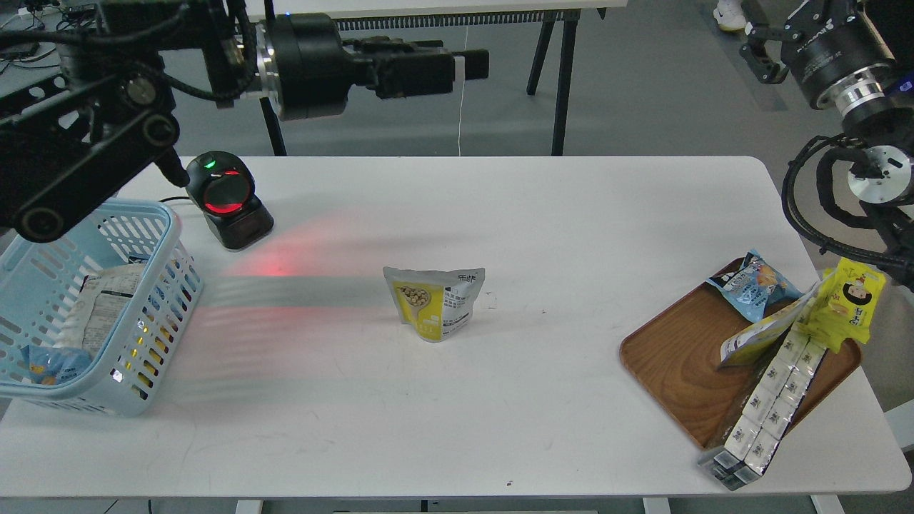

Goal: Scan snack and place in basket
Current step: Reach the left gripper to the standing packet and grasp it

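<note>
The snack [435,303], a small white-grey pouch with a yellow bean panel, stands upright in the middle of the white table. The light blue basket [173,235] sits at the table's left edge with a few packets inside. My left gripper [471,66] hangs high over the table's far edge, pointing right, well above and behind the snack. It is dark and seen side-on, so its fingers cannot be told apart. My right gripper [760,43] is at the upper right corner, far from the snack, small and dark. Nothing shows in either gripper.
A black barcode scanner [227,196] with a red glowing window stands at the back left, beside the basket. A brown wooden tray [678,357] at the right holds a blue crinkled bag [757,285], a yellow cartoon packet [850,300] and white boxes [771,400].
</note>
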Tool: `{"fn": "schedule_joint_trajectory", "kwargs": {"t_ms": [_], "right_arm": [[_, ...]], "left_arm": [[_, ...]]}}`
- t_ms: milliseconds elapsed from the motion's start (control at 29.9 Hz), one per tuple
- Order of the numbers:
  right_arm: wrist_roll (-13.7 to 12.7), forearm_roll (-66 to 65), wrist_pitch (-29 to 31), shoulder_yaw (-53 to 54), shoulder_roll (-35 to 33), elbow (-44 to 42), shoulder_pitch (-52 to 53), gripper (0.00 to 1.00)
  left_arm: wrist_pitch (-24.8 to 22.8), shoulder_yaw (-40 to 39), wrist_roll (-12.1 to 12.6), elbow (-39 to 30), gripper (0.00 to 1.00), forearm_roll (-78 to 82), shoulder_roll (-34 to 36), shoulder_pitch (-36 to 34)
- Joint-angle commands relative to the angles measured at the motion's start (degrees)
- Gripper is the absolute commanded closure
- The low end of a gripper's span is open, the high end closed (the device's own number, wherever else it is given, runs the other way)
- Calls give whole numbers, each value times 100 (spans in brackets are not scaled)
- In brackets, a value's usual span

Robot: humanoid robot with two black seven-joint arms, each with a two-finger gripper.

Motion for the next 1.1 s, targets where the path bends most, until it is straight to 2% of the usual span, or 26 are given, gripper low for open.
{"fn": "schedule_joint_trajectory", "kwargs": {"t_ms": [0,100,234,434,568,701,902,1069], "right_arm": [[0,466,48,383,281,-280,-302,1],[0,466,48,736,579,-439,-487,1],[0,475,48,816,668,-404,-513,1],[0,467,48,807,677,-369,-478,1],[0,466,48,798,677,-378,-487,1],[0,466,48,798,677,-378,-487,1],[0,466,48,798,677,-378,-496,1],[0,466,48,789,677,-378,-505,1]], "left_arm": [[0,361,-3,-412,7,1041,-79,144],[0,713,-3,-421,7,2103,-395,223],[0,968,-12,-369,7,3217,-510,679],[0,1047,-21,132,14,3217,-817,1023],[0,1188,-21,352,23,3217,-853,1040],[0,1276,-12,387,39,3217,-861,1058],[0,1267,-12,502,75,3217,-897,1040],[0,1241,-30,502,86,3217,-888,1023]]}}
